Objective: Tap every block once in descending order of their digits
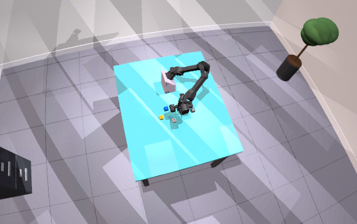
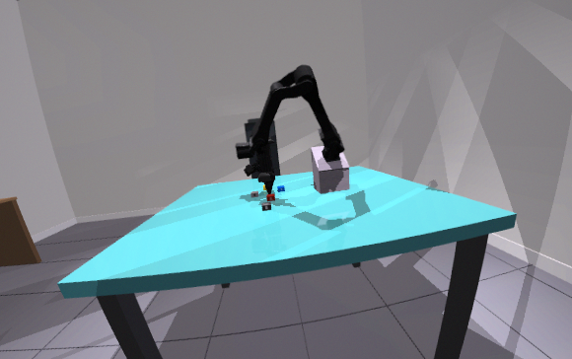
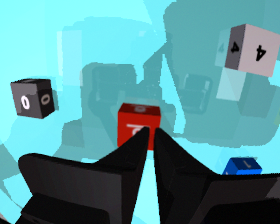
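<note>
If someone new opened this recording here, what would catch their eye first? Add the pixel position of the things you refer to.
The bright cyan table (image 1: 152,160) (image 2: 288,251) stands out most, with the black arm (image 1: 202,66) (image 2: 304,76) arching over it from a pale pink box (image 1: 168,87) (image 2: 333,180). Next come the small coloured blocks, above all the red one (image 2: 271,197) (image 3: 131,125), right at the tips of the closed gripper (image 2: 269,191) (image 3: 151,132).
</note>
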Controlling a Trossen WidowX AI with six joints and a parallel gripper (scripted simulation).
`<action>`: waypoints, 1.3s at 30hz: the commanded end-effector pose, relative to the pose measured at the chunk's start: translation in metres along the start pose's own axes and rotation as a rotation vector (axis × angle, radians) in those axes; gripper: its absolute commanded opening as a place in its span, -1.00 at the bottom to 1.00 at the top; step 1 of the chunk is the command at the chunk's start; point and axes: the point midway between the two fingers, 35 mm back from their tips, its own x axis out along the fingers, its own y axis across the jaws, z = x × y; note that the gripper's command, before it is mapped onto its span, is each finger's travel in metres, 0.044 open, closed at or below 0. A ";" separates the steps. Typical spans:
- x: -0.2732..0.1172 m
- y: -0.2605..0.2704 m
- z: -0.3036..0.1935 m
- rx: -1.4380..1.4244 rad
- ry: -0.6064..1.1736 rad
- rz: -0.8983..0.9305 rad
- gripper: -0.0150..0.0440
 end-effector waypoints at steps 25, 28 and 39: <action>-0.107 -0.035 0.045 -0.005 -0.015 -0.004 -0.42; -0.106 -0.061 0.069 -0.007 -0.016 -0.005 -0.42; -0.053 -0.069 0.077 -0.007 -0.017 -0.005 -0.42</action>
